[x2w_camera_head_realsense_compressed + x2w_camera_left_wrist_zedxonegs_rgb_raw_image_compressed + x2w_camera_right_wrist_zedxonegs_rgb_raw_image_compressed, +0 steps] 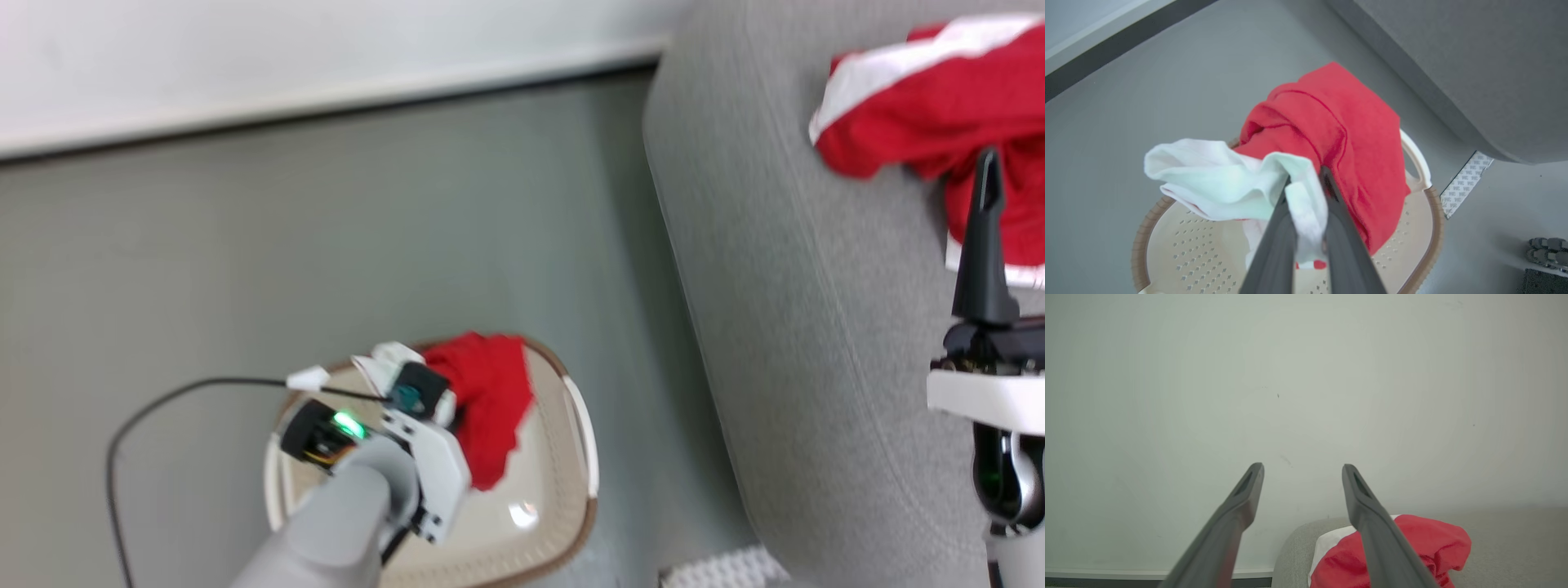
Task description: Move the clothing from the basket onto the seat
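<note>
Left wrist view: the left gripper [1306, 175] is seen with its two dark fingers pressed together on a white fold [1306, 212] of a red garment [1339, 139], which is held pinched above the basket [1200, 253]. The bulk of the red cloth is draped beyond the fingertips, over the far side of the basket. Whether its lower edge is clear of the rim cannot be told.

In the head view, a second red-and-white garment [922, 114] is seen lying on the seat [775, 286], well apart from the basket, which stands on the floor [326, 245] beside the seat. The right gripper [1302, 467] is held above the seat with its fingers spread wide and nothing between them.

Several failures can be expected from here:
- **Slipping:** only a thin white fold appears to be gripped. It could be dragged out by the weight of the hanging cloth during a swing, and the garment would be dropped on the floor between basket and seat.
- **Catching:** if the lift is kept low, the trailing cloth could be caught on the rim or the near handle [1417, 159], and the light basket could be dragged or tipped.
- **Poor release:** a garment let go too near the seat's rounded edge could slide off.
- **Snagging:** the black cable [163, 400] looped beside the basket could be snagged as the arm is moved.
</note>
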Available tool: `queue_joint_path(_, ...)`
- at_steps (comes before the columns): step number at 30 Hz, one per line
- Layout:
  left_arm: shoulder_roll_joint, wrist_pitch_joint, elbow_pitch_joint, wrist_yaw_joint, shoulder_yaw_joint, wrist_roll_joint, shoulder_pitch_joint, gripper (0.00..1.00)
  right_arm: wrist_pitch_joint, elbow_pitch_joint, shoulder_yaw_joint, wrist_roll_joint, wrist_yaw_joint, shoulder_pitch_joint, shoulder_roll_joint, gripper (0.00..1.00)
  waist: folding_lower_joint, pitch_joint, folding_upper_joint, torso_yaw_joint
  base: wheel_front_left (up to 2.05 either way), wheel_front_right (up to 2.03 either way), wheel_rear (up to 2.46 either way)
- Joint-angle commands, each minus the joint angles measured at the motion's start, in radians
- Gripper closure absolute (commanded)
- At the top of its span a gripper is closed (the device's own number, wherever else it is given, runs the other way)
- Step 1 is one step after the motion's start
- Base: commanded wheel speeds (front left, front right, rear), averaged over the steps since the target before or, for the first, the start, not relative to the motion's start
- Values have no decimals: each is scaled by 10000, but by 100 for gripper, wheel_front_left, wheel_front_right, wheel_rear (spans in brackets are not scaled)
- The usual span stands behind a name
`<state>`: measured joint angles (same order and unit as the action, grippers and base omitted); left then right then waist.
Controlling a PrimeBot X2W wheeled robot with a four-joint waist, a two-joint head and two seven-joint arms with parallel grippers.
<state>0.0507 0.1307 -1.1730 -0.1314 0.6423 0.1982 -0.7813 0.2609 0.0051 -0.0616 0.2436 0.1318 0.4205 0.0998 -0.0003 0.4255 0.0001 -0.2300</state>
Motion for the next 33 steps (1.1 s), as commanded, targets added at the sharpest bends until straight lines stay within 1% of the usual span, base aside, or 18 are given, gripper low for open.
queue_joint_path(1, 13, 103, 292, 17, 234, 328, 286, 100, 26, 123, -14, 49, -22, -259, 151, 0, 3, -1035, -1, 550, 0, 0, 0)
queue_joint_path(4, 19, 298, 727, 15, 652, 789, 446, 100, 26, 275, -18, 82, -22, -552, 224, 0, 3, -1645, -1, 795, 0, 0, 0)
queue_joint_path(7, 17, 542, 1014, 15, 852, 1243, 615, 100, 26, 459, -16, 177, -22, -825, 311, 0, 3, -2144, -1, 1028, 0, 0, 0)
queue_joint_path(11, 13, 802, 1355, 14, 899, 1717, 601, 100, 26, 643, 87, 245, -22, -1176, 359, 0, 3, -2682, -1, 1253, 0, 0, 0)
queue_joint_path(16, 12, 1114, 1810, 72, 792, 1918, 422, 100, 26, 865, 182, 330, -22, -1564, 346, 0, 3, -3228, -1, 1411, 0, 0, 0)
queue_joint_path(18, 18, 1175, 2092, 179, 734, 1913, 321, 100, 25, 959, 233, 374, -22, -1729, 305, 0, 3, -3424, -1, 1473, 0, 0, 0)
queue_joint_path(25, 296, 1248, 3372, 409, 370, 2192, 123, 100, 26, 1303, 854, 502, -22, -2110, 202, 0, 3, -3979, -1, 1496, 0, 0, 0)
queue_joint_path(33, 894, 621, 5418, 848, -22, 2447, 202, 100, 25, 1564, 1803, 680, -22, -2275, 212, 0, 3, -4285, -1, 1436, 0, 0, 0)
